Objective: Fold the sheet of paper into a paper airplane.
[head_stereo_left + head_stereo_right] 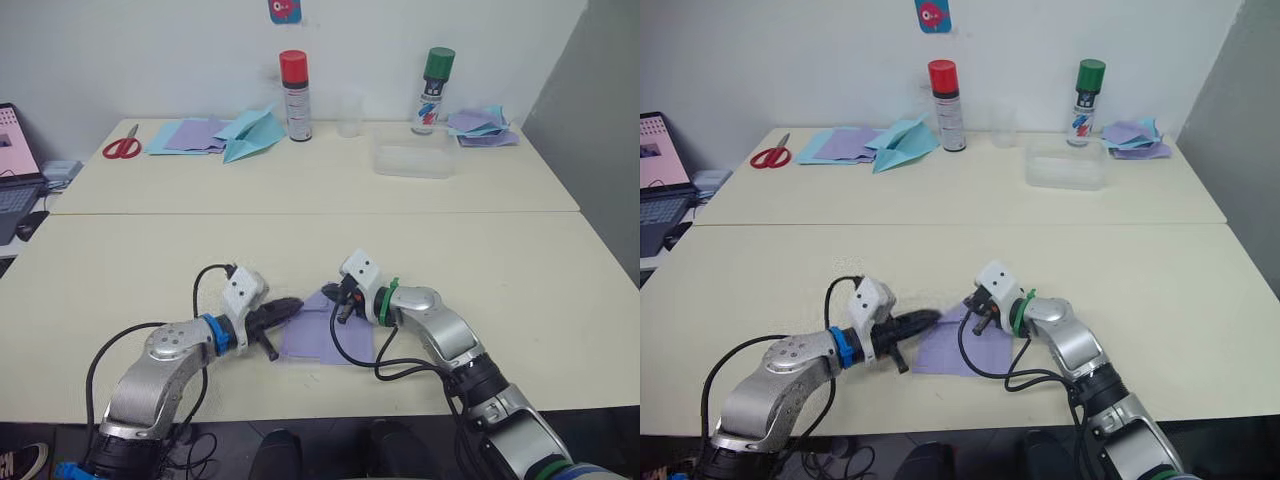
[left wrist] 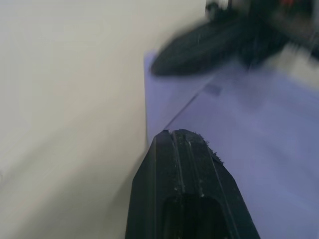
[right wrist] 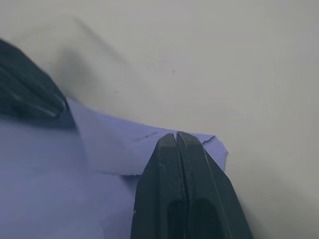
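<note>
The sheet of paper [image 1: 325, 338] is lavender-purple and lies flat on the near table, with a folded flap at its far corner [image 3: 109, 149]. My left gripper [image 1: 292, 306] is shut, its tip moving just over the sheet's left edge [image 2: 164, 104]. My right gripper [image 1: 333, 295] is also shut, with its fingers [image 3: 177, 149] pressed together over the sheet's far corner. The two tips are a short way apart, pointing toward each other across that corner. No paper airplane shape shows in the sheet.
On the far table are red scissors [image 1: 122, 147], stacked blue and purple sheets [image 1: 190, 135], a light blue paper plane [image 1: 252, 133], two spray cans [image 1: 294, 95] [image 1: 434, 90], a clear cup [image 1: 348, 115], a clear tub [image 1: 413, 160] and more sheets [image 1: 482, 128]. A laptop [image 1: 15, 170] stands far left.
</note>
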You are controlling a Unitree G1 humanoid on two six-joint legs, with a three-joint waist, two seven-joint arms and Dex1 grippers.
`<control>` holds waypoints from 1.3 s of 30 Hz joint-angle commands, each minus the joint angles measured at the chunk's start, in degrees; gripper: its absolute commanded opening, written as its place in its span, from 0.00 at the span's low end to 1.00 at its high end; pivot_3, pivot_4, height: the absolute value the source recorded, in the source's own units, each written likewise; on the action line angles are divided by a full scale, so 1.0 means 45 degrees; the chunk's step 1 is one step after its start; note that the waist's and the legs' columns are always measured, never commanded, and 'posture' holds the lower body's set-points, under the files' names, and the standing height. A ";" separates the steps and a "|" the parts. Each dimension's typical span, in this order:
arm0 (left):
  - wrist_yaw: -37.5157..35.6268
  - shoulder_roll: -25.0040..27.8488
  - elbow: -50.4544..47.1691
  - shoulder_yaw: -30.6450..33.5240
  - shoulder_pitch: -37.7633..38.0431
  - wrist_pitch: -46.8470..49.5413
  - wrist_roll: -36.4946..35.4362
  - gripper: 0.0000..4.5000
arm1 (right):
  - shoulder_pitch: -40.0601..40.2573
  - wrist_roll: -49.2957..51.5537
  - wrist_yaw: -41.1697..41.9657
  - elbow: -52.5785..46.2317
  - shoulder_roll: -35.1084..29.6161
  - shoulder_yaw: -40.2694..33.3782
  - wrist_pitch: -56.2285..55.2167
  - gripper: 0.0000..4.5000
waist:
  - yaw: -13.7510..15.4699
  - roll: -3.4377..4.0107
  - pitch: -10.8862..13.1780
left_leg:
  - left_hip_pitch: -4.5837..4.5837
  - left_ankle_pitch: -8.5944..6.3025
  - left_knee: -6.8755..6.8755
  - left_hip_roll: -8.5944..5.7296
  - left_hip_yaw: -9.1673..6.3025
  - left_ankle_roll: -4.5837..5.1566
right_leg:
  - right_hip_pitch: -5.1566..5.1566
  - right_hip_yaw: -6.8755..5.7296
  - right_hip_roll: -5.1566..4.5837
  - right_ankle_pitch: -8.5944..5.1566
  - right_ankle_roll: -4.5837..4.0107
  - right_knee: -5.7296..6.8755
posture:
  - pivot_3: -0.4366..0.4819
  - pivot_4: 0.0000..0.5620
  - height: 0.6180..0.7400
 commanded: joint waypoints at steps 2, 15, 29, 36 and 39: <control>0.0607 -0.0482 -0.0446 0.0219 -0.0446 -0.0131 -0.0421 0.01 | 0.0204 -0.0205 0.0128 0.0127 -0.0110 0.0226 0.0190 0.00 | -0.0006 0.0000 0.0000 | 0.0002 0.0000 0.0000 0.0000 0.0001 0.0000 | 0.0001 0.0003 0.0003 0.0001 0.0002 0.0000 | 0.48 0.27 1.00; 0.1281 -0.0384 0.2105 -0.2216 -0.0580 -0.1364 0.2452 0.01 | 0.0270 0.0026 0.0134 -0.0326 0.0059 0.0162 0.0220 0.00 | 0.0027 0.0002 0.0000 | -0.0005 0.0000 -0.0001 -0.0001 -0.0005 0.0000 | -0.0004 -0.0002 0.0005 0.0000 0.0000 -0.0002 | 0.48 0.27 1.00; 0.1146 -0.0129 0.2113 -0.2706 -0.0368 -0.1172 0.2864 0.01 | 0.0310 -0.0185 -0.0304 -0.0283 0.0578 0.0212 0.0258 0.00 | 0.0050 0.0006 0.0003 | -0.0008 0.0000 0.0000 -0.0004 -0.0002 0.0000 | -0.0003 0.0000 0.0001 0.0000 0.0001 -0.0004 | 0.48 0.27 1.00; 0.1139 -0.0126 0.2338 -0.2884 -0.0436 -0.1071 0.3070 0.01 | 0.0153 -0.0248 -0.1549 0.0589 0.0655 -0.0813 0.0667 0.00 | 0.0051 0.0006 -0.0004 | 0.0024 0.0000 0.0000 -0.0005 -0.0007 0.0000 | 0.0017 -0.0002 -0.0001 0.0004 0.0006 0.0004 | 0.48 0.27 1.00; 0.1114 -0.0119 0.2429 -0.2894 -0.0503 -0.1071 0.3073 0.01 | -0.0072 -0.0262 -0.2051 0.0950 0.0760 -0.1244 0.0470 0.00 | 0.0058 0.0004 -0.0008 | 0.0028 0.0001 0.0004 -0.0011 -0.0004 -0.0001 | 0.0021 0.0007 -0.0003 0.0017 0.0024 0.0004 | 0.48 0.27 1.00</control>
